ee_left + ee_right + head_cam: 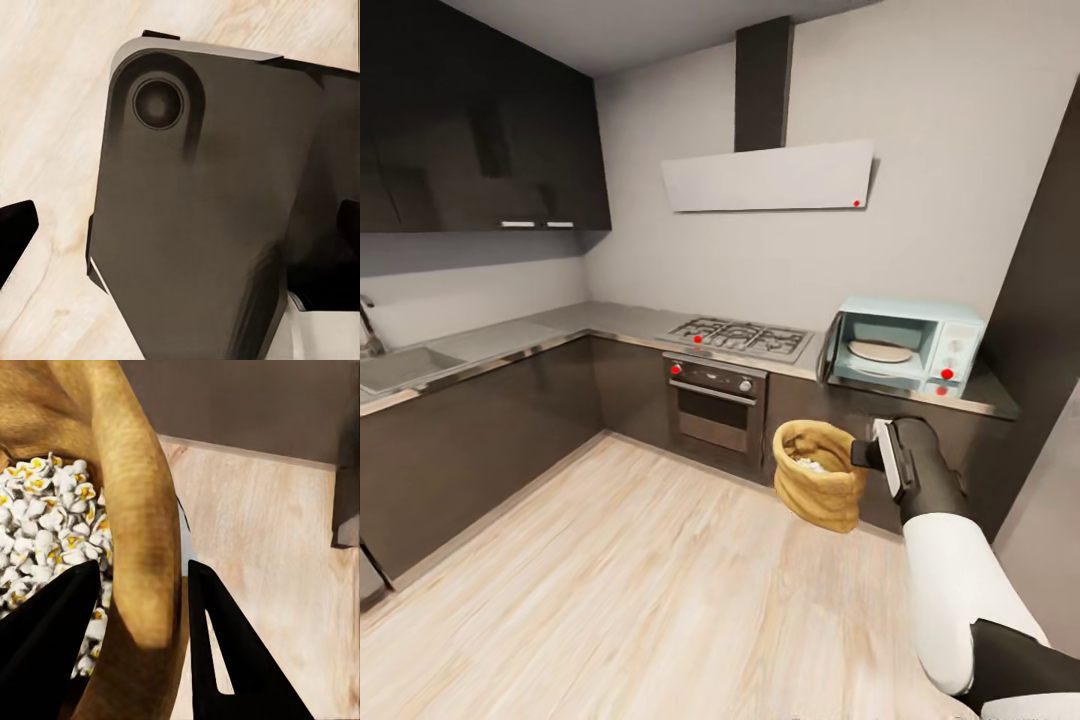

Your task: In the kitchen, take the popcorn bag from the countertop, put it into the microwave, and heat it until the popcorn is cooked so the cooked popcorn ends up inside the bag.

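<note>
My right gripper (873, 452) is shut on the rolled rim of the tan popcorn bag (820, 482), holding it upright in the air above the wooden floor, in front of the dark cabinets. In the right wrist view one black finger (52, 630) is inside the mouth, the other outside, with the popcorn bag's rim (142, 510) pinched between them. White-yellow popcorn (45, 532) fills the sack. The mint-blue microwave (905, 345) stands on the grey countertop (610, 322) above and behind the bag, door swung open, beige turntable (880, 352) bare. My left gripper (180, 225) hangs open over my own dark body.
A steel gas hob (740, 338) and black built-in oven (715, 405) lie left of the microwave. A sink (395, 368) is at the far left. A tall dark panel (1050, 300) closes off the right side. Open wooden floor (610, 580) spreads in front.
</note>
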